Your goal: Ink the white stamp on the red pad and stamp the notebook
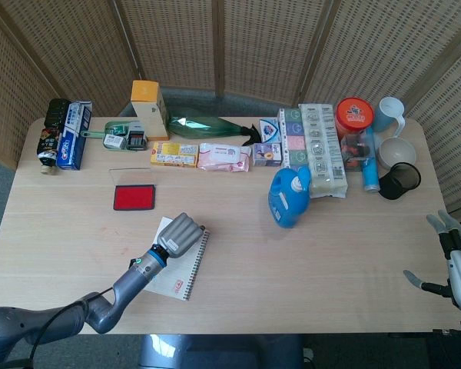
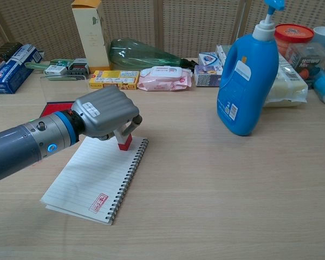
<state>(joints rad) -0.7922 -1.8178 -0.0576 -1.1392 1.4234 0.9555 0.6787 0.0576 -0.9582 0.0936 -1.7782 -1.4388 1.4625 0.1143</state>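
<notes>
My left hand (image 2: pixel 105 112) (image 1: pixel 180 234) grips the white stamp (image 2: pixel 123 140), whose red inked end points down at the upper right corner of the lined spiral notebook (image 2: pixel 92 179) (image 1: pixel 181 274). Whether the stamp touches the page is unclear. One red stamp mark (image 2: pixel 98 203) shows near the notebook's front edge. The red ink pad (image 1: pixel 134 197) (image 2: pixel 53 108) lies behind and to the left of the hand, its clear lid up. My right hand (image 1: pixel 455 265) hangs open past the table's right front corner, holding nothing.
A blue detergent bottle (image 2: pixel 247 76) (image 1: pixel 290 197) stands mid-table to the right. Along the back sit a yellow-topped box (image 1: pixel 149 108), a green bottle (image 1: pixel 211 126), small packets, a wipes pack (image 2: pixel 164 78), a red-lidded jar (image 1: pixel 355 115), cups and a blue carton (image 1: pixel 74 135).
</notes>
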